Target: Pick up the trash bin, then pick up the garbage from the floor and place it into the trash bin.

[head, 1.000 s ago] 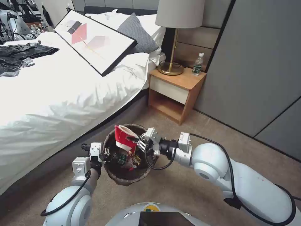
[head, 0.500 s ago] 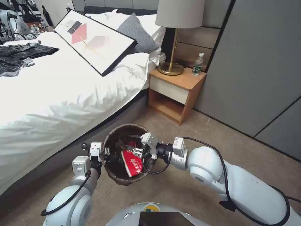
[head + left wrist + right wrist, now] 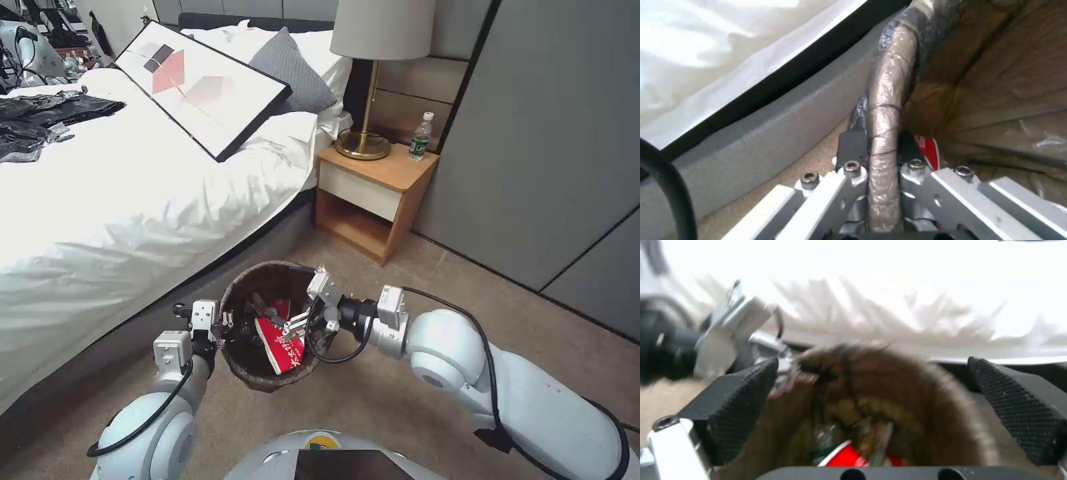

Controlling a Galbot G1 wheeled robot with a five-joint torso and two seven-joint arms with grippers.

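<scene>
A: Black, knurled pads [image 3: 744,406] of the right gripper [image 3: 309,311] stand wide apart and hold nothing, poised over the right-hand rim of the trash bin [image 3: 235,303]. Directly below them lies a red-and-white paper carton [image 3: 283,343], tilted inside the bin with its printed red face up.

B: And the left gripper [image 3: 878,148]?

A: Clenched on the bin's left rim, one finger outside and one inside the wall. In the left wrist view the rim appears as a rolled band of brown, glossy bag film, creased and wrapped over the edge, passing straight between the fingers.

B: How does the bin itself look?

A: Round and small, lined with a dark brown bag folded over the lip, so the plastic beneath is hidden in the head view. It is held up above the tan carpet [image 3: 373,400], in front of the robot and just beside the grey bed base [image 3: 267,243]. Besides the carton, dark crumpled pieces and something with a green label [image 3: 820,451] lie in it; these cannot be told apart clearly.

B: Surroundings?

A: A bed with white linen [image 3: 133,200] on the left, a wooden nightstand [image 3: 373,200] ahead, bearing a brass lamp [image 3: 367,100] and a clear bottle [image 3: 421,137].
</scene>
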